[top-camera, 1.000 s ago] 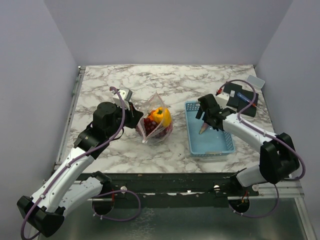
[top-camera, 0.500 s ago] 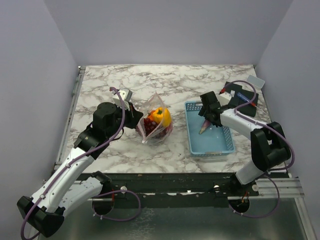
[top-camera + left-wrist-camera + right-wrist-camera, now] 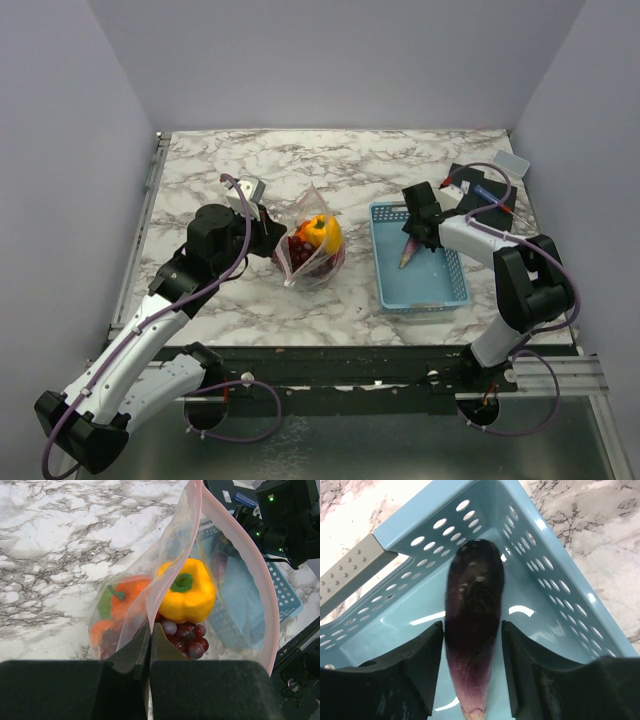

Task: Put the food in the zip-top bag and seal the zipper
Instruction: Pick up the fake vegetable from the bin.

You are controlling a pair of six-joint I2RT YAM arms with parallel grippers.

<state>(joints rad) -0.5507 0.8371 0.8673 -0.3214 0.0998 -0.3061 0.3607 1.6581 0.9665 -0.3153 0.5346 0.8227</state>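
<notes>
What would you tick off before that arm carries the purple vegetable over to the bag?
1. Right gripper shut on the eggplant: not yet.
2. Left gripper pinching the bag edge: ok.
3. Bag mouth held open: ok.
4. Eggplant lifted clear of the basket walls: not yet.
5. Room inside beside the pepper and grapes: cannot tell.
</notes>
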